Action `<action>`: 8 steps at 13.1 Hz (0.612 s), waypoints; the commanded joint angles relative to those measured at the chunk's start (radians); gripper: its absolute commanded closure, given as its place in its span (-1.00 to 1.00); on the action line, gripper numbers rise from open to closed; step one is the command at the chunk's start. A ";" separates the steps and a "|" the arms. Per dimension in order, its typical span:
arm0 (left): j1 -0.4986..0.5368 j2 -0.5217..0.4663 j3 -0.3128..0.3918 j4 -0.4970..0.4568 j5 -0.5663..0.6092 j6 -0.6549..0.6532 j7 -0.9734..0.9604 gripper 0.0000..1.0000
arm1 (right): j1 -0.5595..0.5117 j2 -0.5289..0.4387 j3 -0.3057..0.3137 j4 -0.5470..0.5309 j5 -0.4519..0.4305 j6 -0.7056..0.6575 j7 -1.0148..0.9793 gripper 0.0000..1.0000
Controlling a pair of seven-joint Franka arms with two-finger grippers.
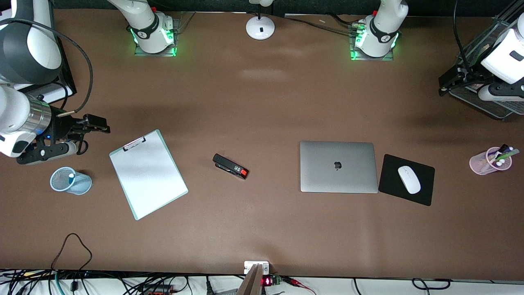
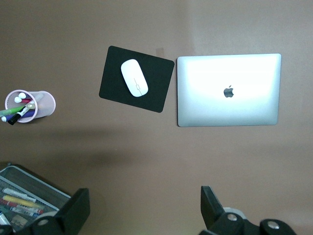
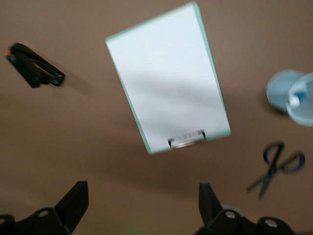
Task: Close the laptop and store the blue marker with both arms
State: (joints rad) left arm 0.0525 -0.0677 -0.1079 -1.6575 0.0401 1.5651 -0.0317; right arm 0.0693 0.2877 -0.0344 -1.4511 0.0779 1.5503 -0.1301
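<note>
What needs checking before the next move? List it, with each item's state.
1. Laptop lid shut: it lies flat with the logo up, beside the mouse pad. Ok.
2. Blue marker stored: a white tip shows inside the blue mesh cup, but the body is not distinct. Cannot tell.
3. Left gripper free: open, holds nothing, up by the mesh tray. Ok.
4. Right gripper free: open, holds nothing, up over the clipboard's clip end. Ok.
5. Stapler clear of the laptop: they lie apart. Ok.
</note>
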 commanded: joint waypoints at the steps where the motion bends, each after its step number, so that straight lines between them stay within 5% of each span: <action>1: 0.014 -0.084 -0.010 -0.111 0.006 0.065 0.019 -1.00 | 0.004 -0.057 -0.010 0.005 -0.081 -0.084 0.089 -1.00; 8: 0.043 -0.072 -0.005 -0.097 -0.046 0.067 0.041 -1.00 | -0.046 -0.171 -0.071 -0.021 -0.110 -0.142 0.096 -1.00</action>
State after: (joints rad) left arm 0.0813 -0.1187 -0.1017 -1.7326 0.0144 1.6116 -0.0253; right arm 0.0138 0.1554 -0.1159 -1.4407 -0.0178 1.4072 -0.0600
